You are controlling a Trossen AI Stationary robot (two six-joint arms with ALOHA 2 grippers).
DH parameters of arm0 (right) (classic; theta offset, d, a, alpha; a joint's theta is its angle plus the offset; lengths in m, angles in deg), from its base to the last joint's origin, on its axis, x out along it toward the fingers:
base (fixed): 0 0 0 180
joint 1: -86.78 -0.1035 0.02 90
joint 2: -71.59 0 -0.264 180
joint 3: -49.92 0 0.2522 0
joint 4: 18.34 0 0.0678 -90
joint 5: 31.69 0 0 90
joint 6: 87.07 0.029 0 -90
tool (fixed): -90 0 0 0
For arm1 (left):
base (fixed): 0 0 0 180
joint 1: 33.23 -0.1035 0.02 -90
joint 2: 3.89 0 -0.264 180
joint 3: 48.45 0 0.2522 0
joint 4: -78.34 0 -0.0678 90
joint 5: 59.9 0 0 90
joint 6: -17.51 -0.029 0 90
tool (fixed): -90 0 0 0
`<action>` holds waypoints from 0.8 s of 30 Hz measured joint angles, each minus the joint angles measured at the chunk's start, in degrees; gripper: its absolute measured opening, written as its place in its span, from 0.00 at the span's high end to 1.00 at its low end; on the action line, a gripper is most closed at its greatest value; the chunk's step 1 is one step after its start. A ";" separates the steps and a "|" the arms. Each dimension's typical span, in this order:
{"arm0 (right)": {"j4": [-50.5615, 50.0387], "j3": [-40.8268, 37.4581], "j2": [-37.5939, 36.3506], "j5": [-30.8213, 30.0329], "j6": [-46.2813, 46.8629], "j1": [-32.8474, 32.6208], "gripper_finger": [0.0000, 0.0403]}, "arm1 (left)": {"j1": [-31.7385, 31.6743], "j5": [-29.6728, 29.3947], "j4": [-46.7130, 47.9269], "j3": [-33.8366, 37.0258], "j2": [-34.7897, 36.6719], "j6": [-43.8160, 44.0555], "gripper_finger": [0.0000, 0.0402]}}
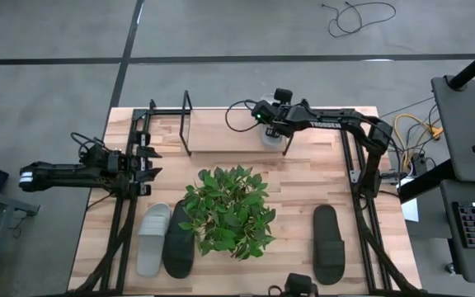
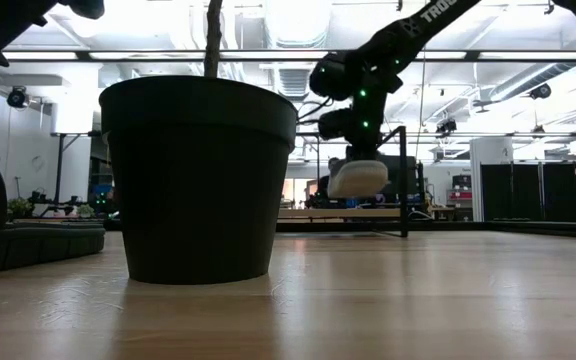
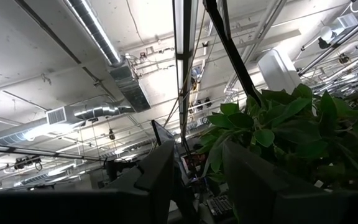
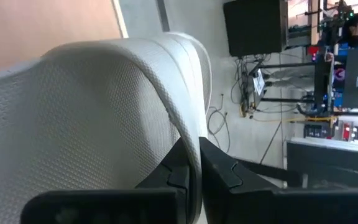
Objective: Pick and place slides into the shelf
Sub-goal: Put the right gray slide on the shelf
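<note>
Grey floor (image 1: 48,33), exposed ceiling ducts (image 3: 114,56), strip lights (image 3: 182,37).

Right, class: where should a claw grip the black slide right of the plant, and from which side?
Probably its strap, from above: the black slide lies flat, apart from the plant, and the right claw holds the grey slide by its strap.

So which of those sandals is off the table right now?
The light grey slide gripped by the right end effector above the shelf. The other grey one and both black ones lie flat on the table.
</note>
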 joint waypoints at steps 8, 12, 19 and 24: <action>4.65 -3.18 -0.02 -0.39 -1.54 -1.17 0.97 | -0.01 0.00 0.00 0.00 0.07 -0.02 0.69; 4.77 -3.33 -0.02 -0.39 -1.39 -1.17 0.97 | -0.01 -0.02 -0.01 0.00 0.03 -0.01 0.69; 4.72 -3.35 -0.02 -1.48 -1.60 -2.49 0.97 | -0.01 -0.01 0.02 0.00 0.01 -0.02 0.69; 4.82 -3.75 -0.02 -2.00 -1.16 -3.89 0.97 | 0.01 -0.02 0.02 0.00 0.07 -0.02 0.69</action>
